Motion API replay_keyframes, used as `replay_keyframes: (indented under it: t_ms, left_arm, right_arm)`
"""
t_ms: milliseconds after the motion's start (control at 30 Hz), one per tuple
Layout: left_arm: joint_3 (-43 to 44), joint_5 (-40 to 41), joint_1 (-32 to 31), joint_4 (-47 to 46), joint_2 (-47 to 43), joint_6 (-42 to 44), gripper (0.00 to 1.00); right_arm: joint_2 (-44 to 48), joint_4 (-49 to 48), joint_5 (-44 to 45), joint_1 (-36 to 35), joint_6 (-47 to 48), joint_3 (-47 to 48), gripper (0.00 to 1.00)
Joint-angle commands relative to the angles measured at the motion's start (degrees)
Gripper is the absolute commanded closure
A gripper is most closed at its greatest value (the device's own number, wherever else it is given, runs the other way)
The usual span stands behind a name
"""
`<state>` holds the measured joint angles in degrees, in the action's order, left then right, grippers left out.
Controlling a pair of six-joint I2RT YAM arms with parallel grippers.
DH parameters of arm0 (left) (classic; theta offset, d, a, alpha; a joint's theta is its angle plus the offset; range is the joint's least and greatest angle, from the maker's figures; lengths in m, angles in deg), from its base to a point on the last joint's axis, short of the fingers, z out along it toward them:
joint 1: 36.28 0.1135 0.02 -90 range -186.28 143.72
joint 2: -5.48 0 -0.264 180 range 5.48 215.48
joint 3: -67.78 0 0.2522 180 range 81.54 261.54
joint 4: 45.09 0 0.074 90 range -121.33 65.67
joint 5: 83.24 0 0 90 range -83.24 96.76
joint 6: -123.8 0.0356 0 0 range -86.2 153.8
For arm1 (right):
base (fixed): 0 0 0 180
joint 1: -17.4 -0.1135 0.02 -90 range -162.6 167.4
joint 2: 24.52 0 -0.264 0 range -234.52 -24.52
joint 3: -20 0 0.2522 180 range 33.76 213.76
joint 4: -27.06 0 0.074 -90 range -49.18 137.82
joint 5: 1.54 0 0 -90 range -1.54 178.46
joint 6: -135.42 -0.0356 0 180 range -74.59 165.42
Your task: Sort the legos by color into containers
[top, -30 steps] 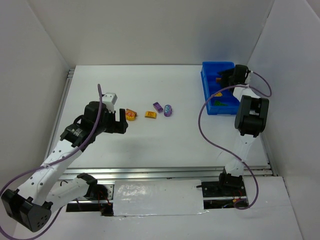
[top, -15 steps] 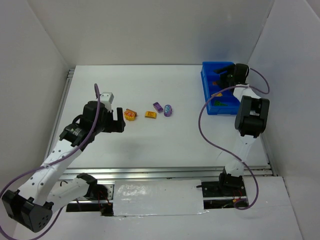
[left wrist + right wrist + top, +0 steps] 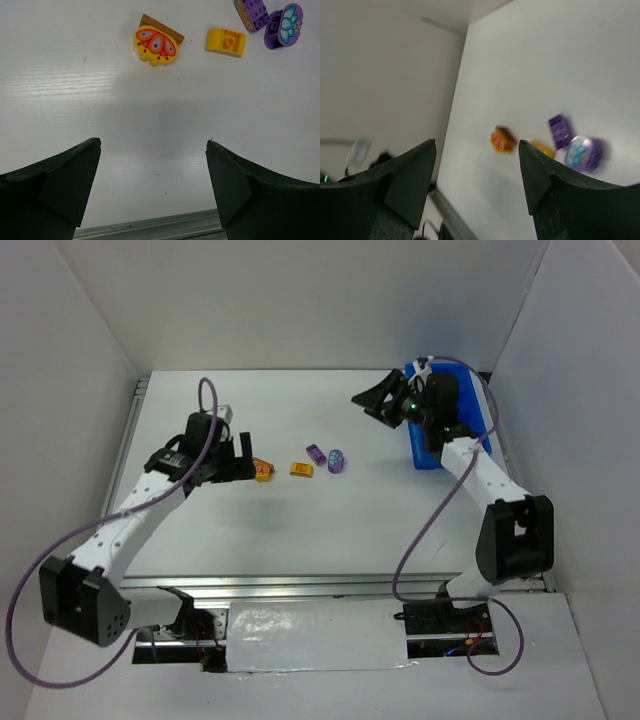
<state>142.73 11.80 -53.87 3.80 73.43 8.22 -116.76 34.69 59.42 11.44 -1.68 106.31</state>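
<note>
Several legos lie mid-table. A yellow brick with an orange pattern point(image 3: 262, 470) sits on a brown piece point(image 3: 162, 29). To its right are a plain yellow brick point(image 3: 301, 469), a purple brick point(image 3: 316, 454) and a rounded purple piece with a teal flower point(image 3: 336, 459). All show in the left wrist view: patterned point(image 3: 156, 46), yellow point(image 3: 226, 41), purple point(image 3: 252, 12), rounded point(image 3: 285, 25). My left gripper point(image 3: 245, 462) is open and empty just left of the patterned brick. My right gripper point(image 3: 372, 405) is open and empty above the table, left of the blue tray point(image 3: 424, 454). The arm hides the compartments.
White walls close in the table at the left, back and right. A metal rail point(image 3: 300, 585) runs along the near edge, and another lies down the left side point(image 3: 133, 410). The right wrist view is blurred; it shows the same bricks point(image 3: 501, 139) ahead of the open fingers.
My right gripper has swung left, away from the blue tray, and now hangs over the table. My left gripper has moved farther out, closer to the patterned yellow brick.
</note>
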Motion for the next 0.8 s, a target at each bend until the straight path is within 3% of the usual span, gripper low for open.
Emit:
replay_keyframes:
  t_ms: [0, 200, 400, 433, 500, 767]
  left_arm:
    - [6.8, -0.7, -4.0, -2.7, 8.3, -4.6, 0.00]
    - [24.6, 10.0, -7.7, 5.8, 30.9, -3.3, 0.00]
    - [22.4, 14.6, -7.3, 2.0, 37.3, -2.4, 0.00]
    - [22.5, 14.9, -7.2, 1.9, 38.1, -1.8, 0.00]
    - [22.8, 15.4, -6.9, 1.5, 39.8, -1.4, 0.00]
    - [21.9, 12.0, -5.5, -4.7, 42.8, 6.2, 0.00]
  right_arm:
    - [7.3, -5.7, -8.6, -3.5, 0.1, -8.5, 0.26]
    - [17.2, -8.1, -16.6, -8.4, -1.5, -17.9, 0.24]
    - [27.9, 6.5, -12.5, -7.8, 9.0, -18.9, 0.20]
    - [28.8, 7.4, -11.0, -8.0, 9.2, -19.4, 0.15]
    - [30.5, 7.3, -10.1, -7.9, 8.4, -20.1, 0.01]
    - [29.3, 3.5, -14.1, -7.9, 6.8, -21.9, 0.00]
